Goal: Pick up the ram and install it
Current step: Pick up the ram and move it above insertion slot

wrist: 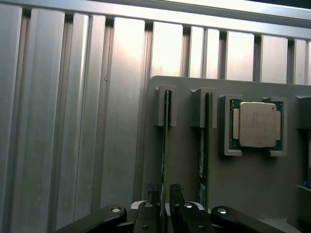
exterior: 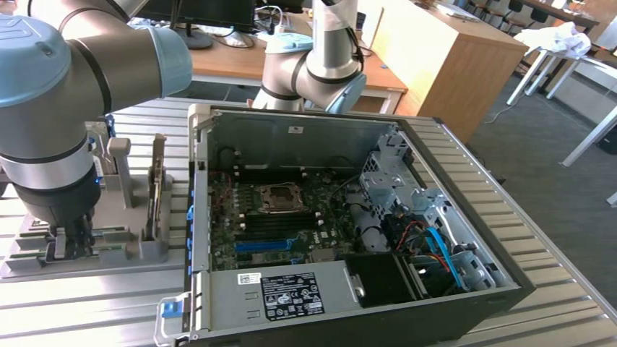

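Green ram (wrist: 165,145) stands on edge in a slot of the grey holder (wrist: 184,160), which sits on the ribbed metal tabletop (wrist: 73,121) beside the open computer case (exterior: 289,141). A second stick (wrist: 204,145) occupies the neighbouring slot, and a square silver processor (wrist: 256,124) lies in a pocket further along.

The gripper (wrist: 164,191) hangs low over the holder. Its fingers (wrist: 176,191) are set narrow, one on each side of the nearer stick, and a sliver of gap appears to remain on both faces. Judgement: the step in hand is the grasp, not yet closed.

Recommendations: keep the stick centred between the fingers so both pads meet it together. Close on the flat faces, square to the board. Stay clear of the neighbouring stick. Draw straight along the slot, without twist, to avoid binding in the holder.
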You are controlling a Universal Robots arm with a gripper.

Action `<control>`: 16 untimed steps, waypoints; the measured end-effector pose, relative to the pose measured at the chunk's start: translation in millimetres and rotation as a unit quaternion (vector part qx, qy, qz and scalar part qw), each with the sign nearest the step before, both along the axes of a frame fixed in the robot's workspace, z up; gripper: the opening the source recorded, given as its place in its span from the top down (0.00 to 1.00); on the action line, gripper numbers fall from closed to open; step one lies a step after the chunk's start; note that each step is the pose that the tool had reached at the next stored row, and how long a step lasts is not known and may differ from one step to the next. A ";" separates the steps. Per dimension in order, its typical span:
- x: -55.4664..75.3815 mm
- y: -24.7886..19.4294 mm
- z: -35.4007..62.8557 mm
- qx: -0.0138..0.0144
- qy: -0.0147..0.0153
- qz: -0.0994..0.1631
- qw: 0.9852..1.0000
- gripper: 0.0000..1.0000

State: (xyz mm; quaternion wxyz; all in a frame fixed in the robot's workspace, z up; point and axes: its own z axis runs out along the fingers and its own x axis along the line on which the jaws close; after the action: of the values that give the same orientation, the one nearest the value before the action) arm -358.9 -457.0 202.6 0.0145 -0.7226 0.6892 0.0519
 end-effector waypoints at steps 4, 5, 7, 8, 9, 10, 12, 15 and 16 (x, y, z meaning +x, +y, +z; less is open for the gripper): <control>0.0 0.6 0.0 0.000 0.000 0.000 1.000 0.77; 0.0 0.7 -0.1 0.000 0.000 0.000 1.000 0.77; 0.0 1.2 -0.1 0.000 0.000 0.000 1.000 0.77; 0.0 1.2 -0.5 -0.005 0.000 0.000 1.000 0.77; 0.0 1.2 -0.5 -0.006 0.000 0.000 1.000 0.77; 0.0 1.1 -0.5 -0.006 0.000 0.000 1.000 0.77; 0.0 1.3 -0.5 -0.006 0.000 0.000 1.000 0.77; 0.2 2.9 -0.6 -0.008 0.000 0.000 1.000 0.77; 0.3 3.4 -0.6 -0.008 0.000 0.000 1.000 0.77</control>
State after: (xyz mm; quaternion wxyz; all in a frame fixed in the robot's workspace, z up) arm -358.6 -453.6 202.0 0.0086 -0.7227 0.6896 0.0463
